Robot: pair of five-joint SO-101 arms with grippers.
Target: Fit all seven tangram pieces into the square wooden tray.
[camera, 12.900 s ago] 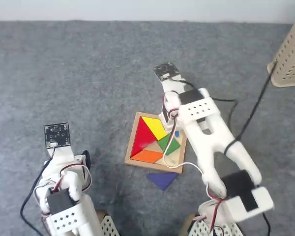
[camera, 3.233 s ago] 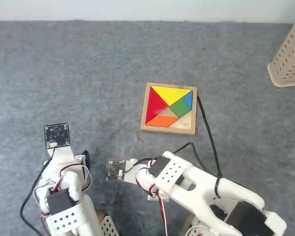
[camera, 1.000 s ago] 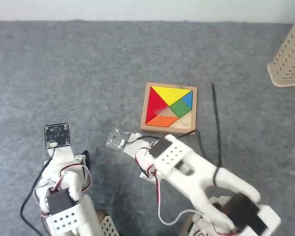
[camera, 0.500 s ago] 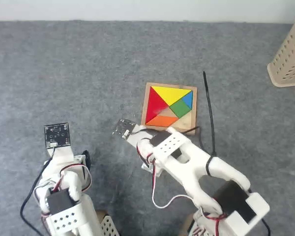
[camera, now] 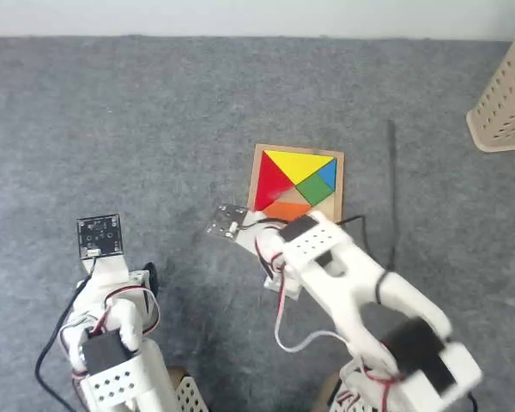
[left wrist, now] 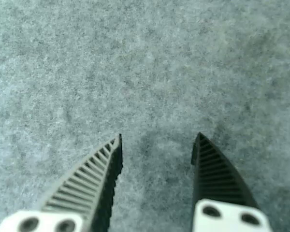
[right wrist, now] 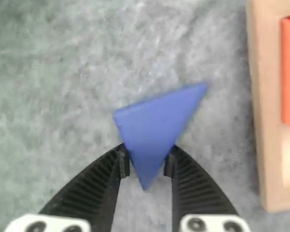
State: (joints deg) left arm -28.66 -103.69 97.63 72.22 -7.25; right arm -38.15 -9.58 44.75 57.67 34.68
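Blue triangle (right wrist: 157,123) held in right tool (right wrist: 146,151), beside partly filled wooden tray (right wrist: 259,121)

Grey carpet (camera: 137,120); beige slotted basket (camera: 508,94); pale wall (camera: 240,17).

Pointing to a robotics lab bench or hobby workshop, not a living room or kitchen. Working over a table spread with grey felt-like matting (camera: 154,112) and ending at a pale wall (camera: 240,17). Standing side by side on perforated bases (camera: 189,396): a white plastic left arm (camera: 112,343) and right arm (camera: 360,292), trailing loose wires (camera: 281,322) and a black cable (camera: 391,189). Lying ahead, a square wooden tray (camera: 328,204). Sitting at the far right edge, a beige perforated basket (camera: 506,94).
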